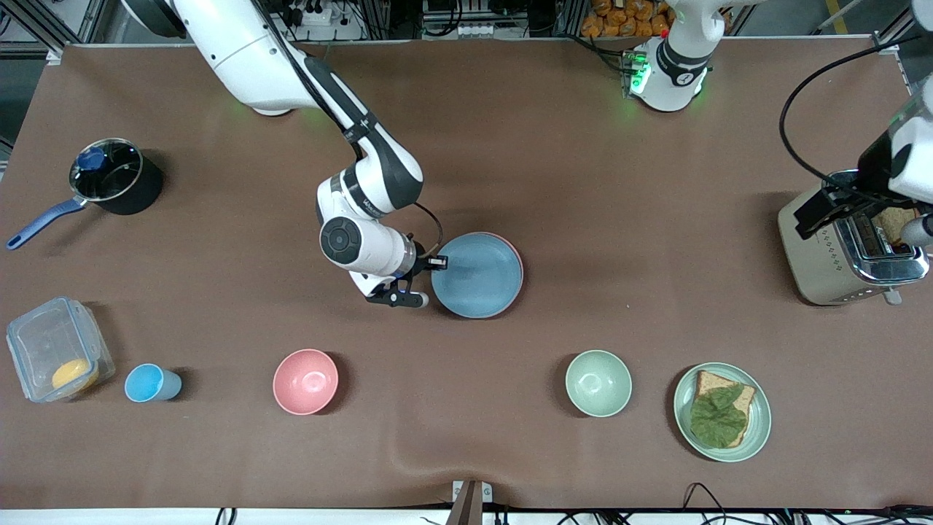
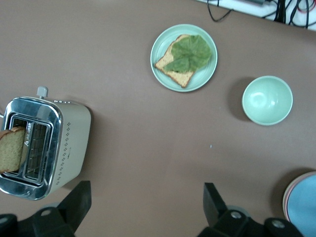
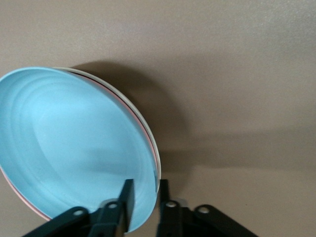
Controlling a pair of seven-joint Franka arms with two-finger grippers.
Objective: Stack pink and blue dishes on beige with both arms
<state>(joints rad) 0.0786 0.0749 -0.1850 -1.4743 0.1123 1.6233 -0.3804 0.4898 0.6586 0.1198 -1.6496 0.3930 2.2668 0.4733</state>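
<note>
Blue plate (image 1: 479, 275) sits top of the stack mid-bench (image 1: 583, 146); pink plate (image 1: 519, 257) shows only as a thin rim under it, beige plate (image 3: 140, 114) as a pale sliver at the bottom in the right wrist view

Right claw (image 1: 431, 280) at the stack's 9 o'clock edge, fingers (image 3: 127, 203) straddling the blue rim with a narrow gap, one finger inside the rim, one outside; whether it is clamped or just released, can't tell

Left claw (image 2: 143, 207) waits up over the bench beside the toaster (image 1: 838, 251), jaws wide, nothing in them

Open brown bench around the stack at 12 and 3 o'clock; pink bowl (image 1: 306, 381) at 7 and green bowl (image 1: 598, 383) at 5, both well apart
</note>
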